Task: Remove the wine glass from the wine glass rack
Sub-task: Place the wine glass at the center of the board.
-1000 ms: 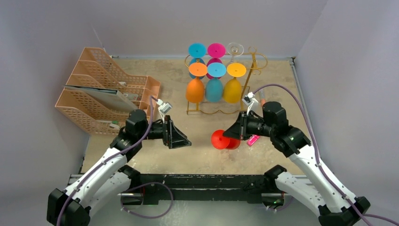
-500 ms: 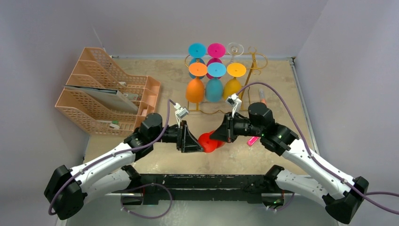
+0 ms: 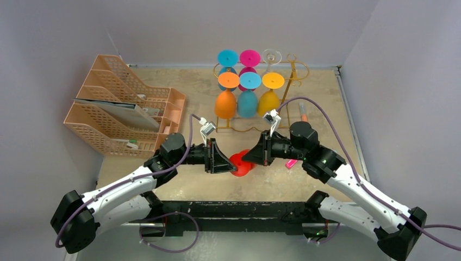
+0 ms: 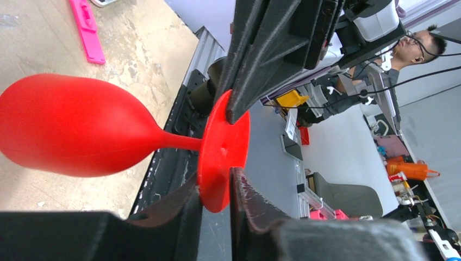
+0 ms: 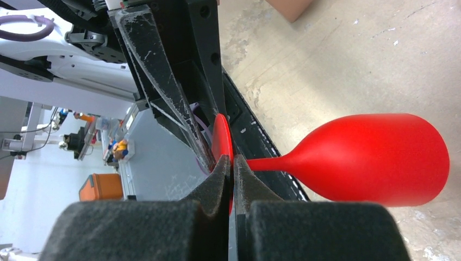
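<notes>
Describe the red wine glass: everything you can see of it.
The red wine glass looks like matte opaque plastic: rounded bowl, thin stem, flat round foot. It is off the wine glass rack, held upside down. The right pincer clamps the foot's rim; the left pincer straddles its opposite edge, contact unclear.

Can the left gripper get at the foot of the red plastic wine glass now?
Probably yes: the left gripper straddles one edge of the foot of the red plastic wine glass; the right gripper pinches the opposite edge.
</notes>
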Controlling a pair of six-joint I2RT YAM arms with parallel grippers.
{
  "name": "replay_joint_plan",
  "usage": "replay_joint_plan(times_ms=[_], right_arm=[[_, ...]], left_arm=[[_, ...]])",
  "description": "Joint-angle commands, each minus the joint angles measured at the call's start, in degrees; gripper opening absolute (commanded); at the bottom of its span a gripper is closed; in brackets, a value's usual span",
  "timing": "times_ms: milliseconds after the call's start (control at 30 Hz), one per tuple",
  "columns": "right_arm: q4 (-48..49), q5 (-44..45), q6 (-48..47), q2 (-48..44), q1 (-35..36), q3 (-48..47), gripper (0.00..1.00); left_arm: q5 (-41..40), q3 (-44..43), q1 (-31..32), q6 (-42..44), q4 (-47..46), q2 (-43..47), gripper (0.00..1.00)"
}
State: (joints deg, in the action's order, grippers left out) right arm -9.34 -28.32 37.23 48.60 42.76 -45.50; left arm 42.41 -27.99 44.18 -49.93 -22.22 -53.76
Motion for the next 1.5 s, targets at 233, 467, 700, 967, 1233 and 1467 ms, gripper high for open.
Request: replay_joint_plan(times_ms=[233,467,700,967,1233,1467], right_arm=[[5.16,-2.81,1.06,-2.29,0.35,2.23,0.14],[-4.50,-8.32,-5.48,-2.20,0.34,-0.34,0.24],[1.00,-5.31,-2.71,-1.81,0.30,1.52,0.00],[6.39,-2.83,2.23,-1.65,0.31,3.85,0.00],[0.94,-3.52,0.13,-2.50,0.31,2.84,0.00],[0.15,-2.30,-0.39,-4.53,0.31,3.86,0.02]], left_arm=[[-0.02,-0.19,0.38,-0.09,-2.83,1.86,0.00],[0.00,-0.51,0.38,0.85,-1.99,2.35,0.00],[2.64,-2.76,0.38,2.42,0.94,0.26,0.29],[-0.60,-1.29,0.38,2.27,2.20,2.98,0.13],[-1.67,-0.64,0.38,0.18,-2.88,0.41,0.38],[-2.11,0.23,0.38,0.53,-3.34,1.26,0.16]])
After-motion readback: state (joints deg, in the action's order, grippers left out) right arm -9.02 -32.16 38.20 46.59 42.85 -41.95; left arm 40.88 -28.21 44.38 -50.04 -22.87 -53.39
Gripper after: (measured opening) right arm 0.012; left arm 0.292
